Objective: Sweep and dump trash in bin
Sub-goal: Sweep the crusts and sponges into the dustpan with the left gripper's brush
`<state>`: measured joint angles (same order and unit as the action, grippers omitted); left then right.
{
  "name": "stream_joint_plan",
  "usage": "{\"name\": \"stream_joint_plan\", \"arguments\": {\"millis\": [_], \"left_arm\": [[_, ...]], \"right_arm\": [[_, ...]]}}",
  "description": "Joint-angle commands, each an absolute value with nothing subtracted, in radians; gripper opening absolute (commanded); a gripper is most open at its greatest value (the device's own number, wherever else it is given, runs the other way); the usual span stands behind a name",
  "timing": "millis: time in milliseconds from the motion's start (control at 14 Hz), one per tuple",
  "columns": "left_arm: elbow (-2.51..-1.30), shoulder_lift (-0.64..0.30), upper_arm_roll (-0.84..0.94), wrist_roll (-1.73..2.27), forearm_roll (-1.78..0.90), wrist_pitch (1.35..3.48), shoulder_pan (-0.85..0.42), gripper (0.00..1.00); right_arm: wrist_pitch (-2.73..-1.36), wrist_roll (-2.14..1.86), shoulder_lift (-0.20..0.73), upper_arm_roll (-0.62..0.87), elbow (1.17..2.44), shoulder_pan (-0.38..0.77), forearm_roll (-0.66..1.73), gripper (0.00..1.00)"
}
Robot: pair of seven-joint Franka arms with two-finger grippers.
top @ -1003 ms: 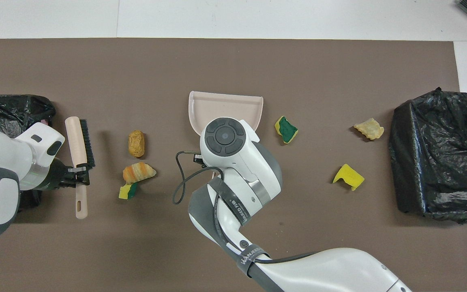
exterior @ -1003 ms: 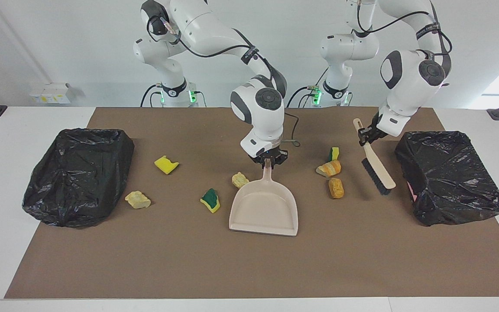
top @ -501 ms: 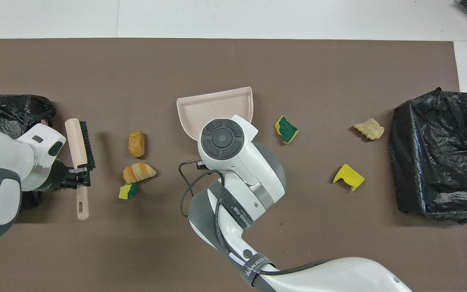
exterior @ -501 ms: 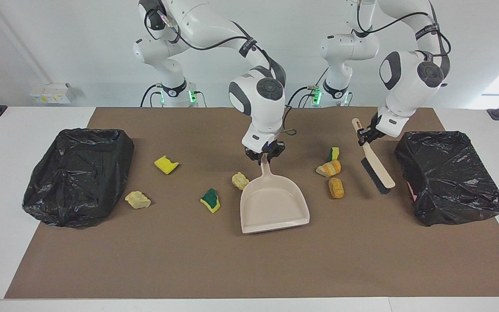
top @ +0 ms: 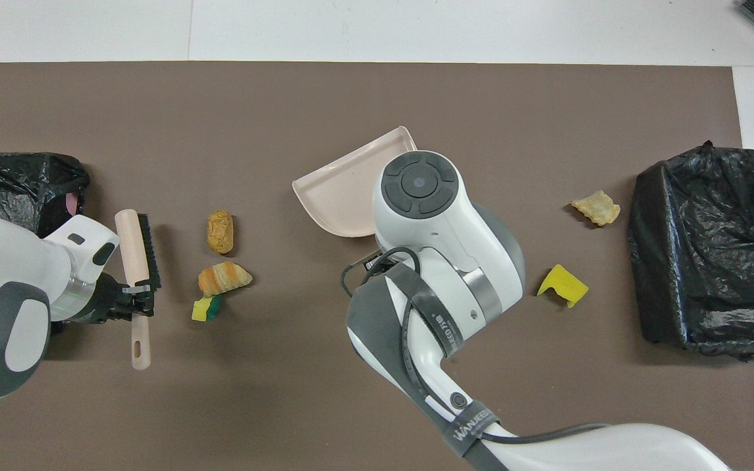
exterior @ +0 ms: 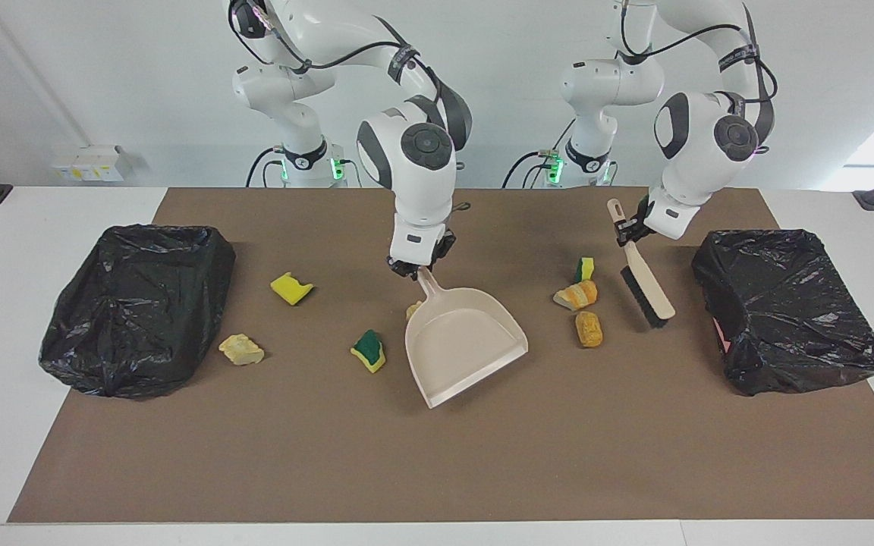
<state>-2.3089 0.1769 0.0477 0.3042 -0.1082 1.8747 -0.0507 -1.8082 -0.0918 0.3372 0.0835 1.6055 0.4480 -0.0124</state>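
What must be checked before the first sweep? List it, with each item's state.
1. Right claw shut on the dustpan handle: ok.
2. Left claw shut on the brush handle: ok.
3. Three chunks lie between brush and dustpan: ok.
4. Dustpan empty and ready to take trash: ok.
5. Dustpan's lip flat on the mat: cannot tell.
6. Pale chunk beside the dustpan in full view: not ok, the dustpan hides part of it.
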Motion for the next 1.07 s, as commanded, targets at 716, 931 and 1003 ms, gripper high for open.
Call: {"name": "stream_joint_plan", "arguments": {"millis": [716,931,1003], "left_arm": [[-2.51,0.247,0.049,0.649,-0.21,2.106,-0.299,0.0],[-2.471,0.207,0.049,0.632,-0.21,2.163,-0.336,0.0],[-2.436,0.181,0.049,0.621,-0.21,2.164,-0.344,0.0]], "right_arm": [[-1.833,-0.913,0.29,0.091,1.718,0.435,-0.121,0.0],[-1.864,-0.91,0.299,0.091,1.736,0.443,-0.164,0.0],[-1.871,-0.91,0.302,0.091,1.738,0.443,-0.175,0.0]]}}
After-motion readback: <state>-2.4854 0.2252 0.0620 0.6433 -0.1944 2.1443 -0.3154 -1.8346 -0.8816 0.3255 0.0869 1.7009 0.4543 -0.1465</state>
